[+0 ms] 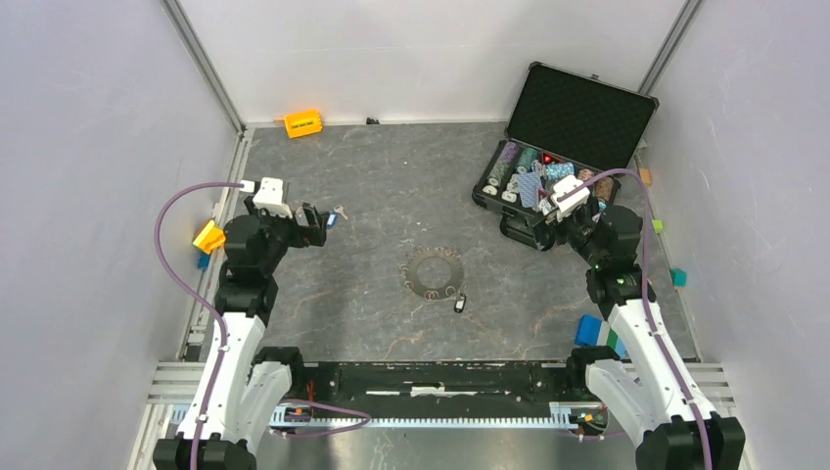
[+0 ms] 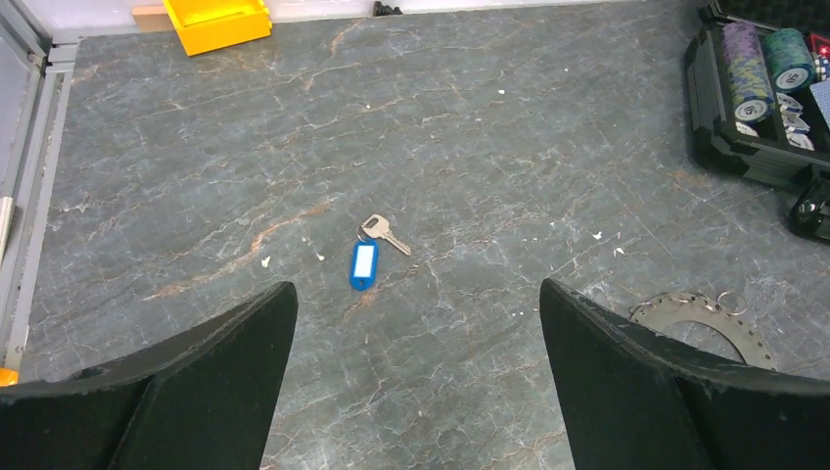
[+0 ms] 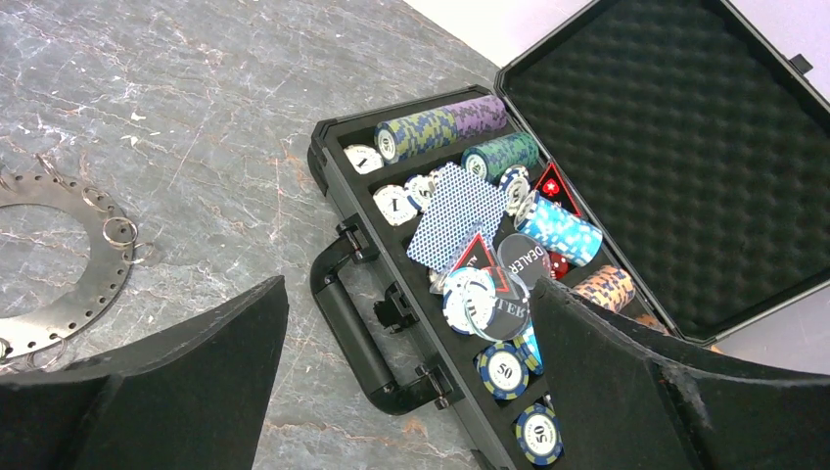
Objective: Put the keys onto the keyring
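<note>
The keyring (image 1: 413, 275) is a flat grey hoop with small rings on its edge, lying mid-table. It also shows in the left wrist view (image 2: 714, 315) and the right wrist view (image 3: 98, 264). A silvery key with a blue tag (image 1: 333, 217) lies on the table just beyond my left gripper (image 1: 318, 223), which is open and empty. In the left wrist view that key (image 2: 367, 257) lies ahead of the open left gripper (image 2: 416, 294). A black key tag with a white label (image 1: 459, 304) lies just off the ring's near right edge. My right gripper (image 1: 543, 230) is open and empty over the case's front edge (image 3: 406, 289).
An open black poker case (image 1: 577, 117) with chips and cards stands at the back right, its handle (image 3: 347, 323) under my right gripper. A yellow block (image 1: 303, 123) lies at the back wall. Coloured blocks (image 1: 590, 331) lie along the right and left edges.
</note>
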Available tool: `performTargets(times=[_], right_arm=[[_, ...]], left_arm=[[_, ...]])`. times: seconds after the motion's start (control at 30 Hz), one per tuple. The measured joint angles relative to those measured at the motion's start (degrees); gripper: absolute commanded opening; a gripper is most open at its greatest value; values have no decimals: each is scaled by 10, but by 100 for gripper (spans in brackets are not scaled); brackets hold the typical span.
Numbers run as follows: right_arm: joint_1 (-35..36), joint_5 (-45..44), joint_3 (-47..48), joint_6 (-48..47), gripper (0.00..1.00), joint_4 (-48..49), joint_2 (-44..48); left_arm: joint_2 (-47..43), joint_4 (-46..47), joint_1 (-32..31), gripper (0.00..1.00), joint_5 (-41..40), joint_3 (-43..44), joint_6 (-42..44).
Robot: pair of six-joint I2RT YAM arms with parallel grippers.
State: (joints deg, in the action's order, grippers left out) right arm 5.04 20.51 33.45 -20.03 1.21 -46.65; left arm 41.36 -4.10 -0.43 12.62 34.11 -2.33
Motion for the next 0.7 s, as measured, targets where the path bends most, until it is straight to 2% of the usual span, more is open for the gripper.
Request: performTargets(times=[0.43, 0.6, 0.7], right_arm=[[-2, 1, 0, -11, 98, 0, 2], [-10, 16, 0, -22, 98, -5, 5], [-9, 33, 0, -29, 98, -14, 4]], left_arm=[[0, -5, 0, 100, -2, 5, 0], [2, -38, 0, 100, -3, 33, 5], [7, -66, 0, 100, 23, 60, 33]])
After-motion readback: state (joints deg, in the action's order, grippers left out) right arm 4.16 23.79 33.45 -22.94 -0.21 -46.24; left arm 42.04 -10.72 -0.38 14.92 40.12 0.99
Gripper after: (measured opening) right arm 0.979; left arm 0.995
